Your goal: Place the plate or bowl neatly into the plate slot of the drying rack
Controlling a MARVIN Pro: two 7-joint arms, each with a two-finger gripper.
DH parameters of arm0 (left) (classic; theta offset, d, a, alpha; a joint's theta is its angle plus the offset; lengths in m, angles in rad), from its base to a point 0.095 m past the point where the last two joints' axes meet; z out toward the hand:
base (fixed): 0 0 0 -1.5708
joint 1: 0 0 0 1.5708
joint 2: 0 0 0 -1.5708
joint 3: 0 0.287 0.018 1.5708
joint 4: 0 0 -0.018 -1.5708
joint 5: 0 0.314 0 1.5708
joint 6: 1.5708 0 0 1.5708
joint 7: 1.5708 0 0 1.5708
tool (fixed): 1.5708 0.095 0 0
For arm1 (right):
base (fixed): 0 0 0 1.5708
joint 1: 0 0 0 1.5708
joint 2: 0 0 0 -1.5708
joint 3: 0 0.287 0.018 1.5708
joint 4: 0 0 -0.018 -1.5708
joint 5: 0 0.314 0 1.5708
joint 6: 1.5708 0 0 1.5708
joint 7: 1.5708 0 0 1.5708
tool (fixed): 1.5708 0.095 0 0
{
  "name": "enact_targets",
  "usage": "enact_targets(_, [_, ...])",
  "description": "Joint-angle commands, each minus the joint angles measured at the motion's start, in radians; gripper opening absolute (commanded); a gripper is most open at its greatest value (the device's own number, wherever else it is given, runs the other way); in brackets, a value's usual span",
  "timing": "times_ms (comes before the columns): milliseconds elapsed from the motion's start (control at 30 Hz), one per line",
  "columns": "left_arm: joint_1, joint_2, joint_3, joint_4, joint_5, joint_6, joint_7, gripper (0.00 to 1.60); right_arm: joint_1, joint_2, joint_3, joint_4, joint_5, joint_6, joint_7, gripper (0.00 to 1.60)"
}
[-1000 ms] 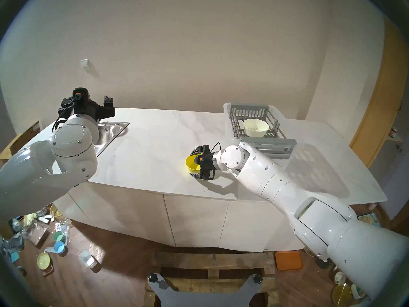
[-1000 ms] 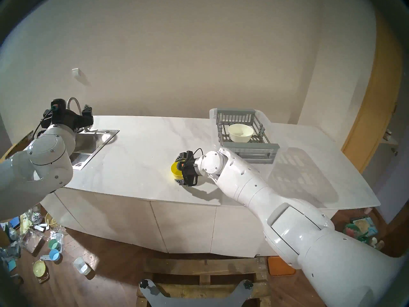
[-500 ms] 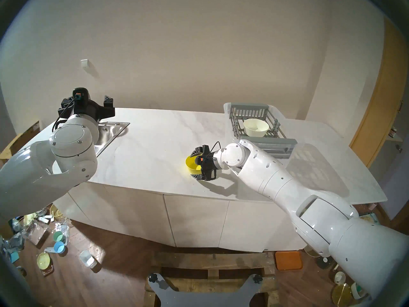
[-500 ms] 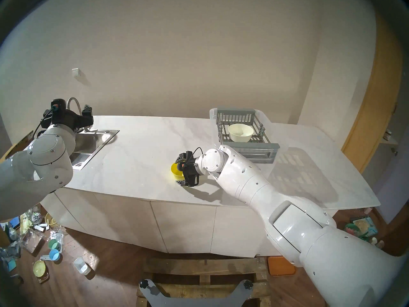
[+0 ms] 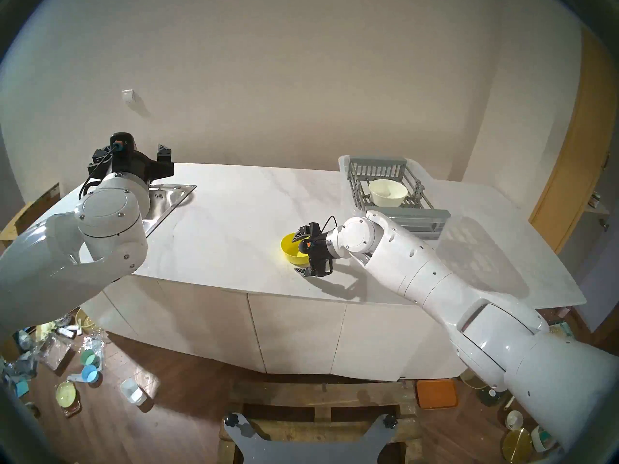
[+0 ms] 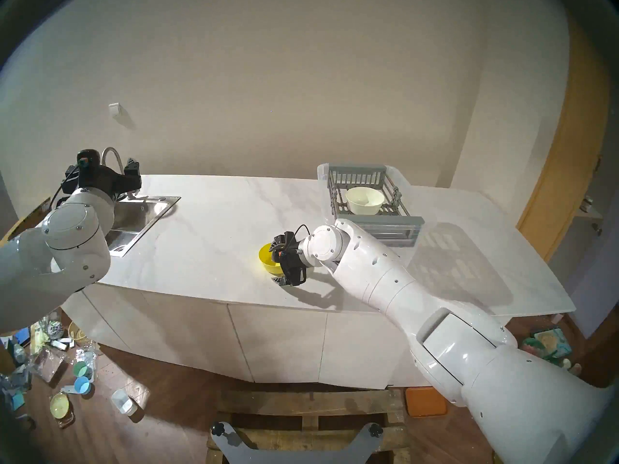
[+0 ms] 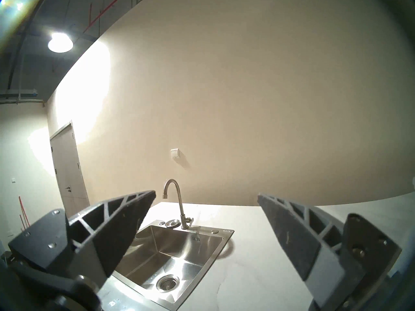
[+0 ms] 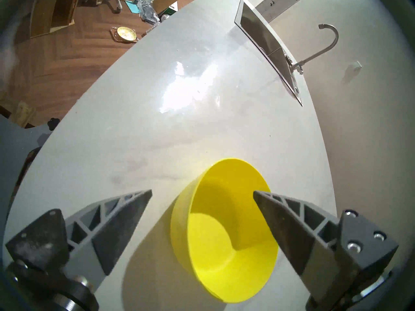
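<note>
Yellow bowl (image 5: 292, 249), right side hidden by the right gripper (image 5: 299, 254), sits between spread jaws.

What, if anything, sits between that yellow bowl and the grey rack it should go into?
Nothing stands on the counter between the yellow bowl and the drying rack; only the robot's own right arm crosses there. A cream bowl already sits inside.

My right gripper (image 5: 300, 252) covering the yellow bowl's (image 5: 292, 251) right side, my forearm hiding the drying rack's (image 5: 402, 219) near-left corner, cream bowl (image 5: 388, 192) masking part of the plate slot (image 5: 414, 202), floor clutter too small to identify.
</note>
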Motion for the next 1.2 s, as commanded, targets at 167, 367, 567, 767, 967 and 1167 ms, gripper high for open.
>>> enact_targets(167, [-0.023,0.004,-0.020,-0.007,0.012,-0.006,-0.005,1.60,0.011,-0.018,0.009,-0.038,-0.008,0.030,-0.012,1.60])
enact_targets(367, [-0.023,0.004,-0.020,-0.007,0.012,-0.006,-0.005,1.60,0.016,-0.037,0.006,-0.010,-0.017,0.025,-0.022,1.60])
enact_targets(567, [-0.023,0.004,-0.019,-0.007,0.012,-0.006,-0.005,1.60,0.026,-0.057,0.004,0.028,-0.025,0.021,-0.025,1.60])
enact_targets(767, [-0.024,0.005,-0.019,-0.007,0.012,-0.006,-0.005,1.60,0.040,-0.076,0.007,0.072,-0.026,0.015,-0.027,1.60])
enact_targets(967, [-0.024,0.005,-0.019,-0.007,0.012,-0.006,-0.005,1.60,0.059,-0.096,0.006,0.126,-0.031,0.005,-0.037,1.47])
enact_targets(1167, [-0.024,0.005,-0.019,-0.008,0.012,-0.006,-0.004,1.60,0.083,-0.122,0.005,0.184,-0.036,0.008,-0.035,0.65])
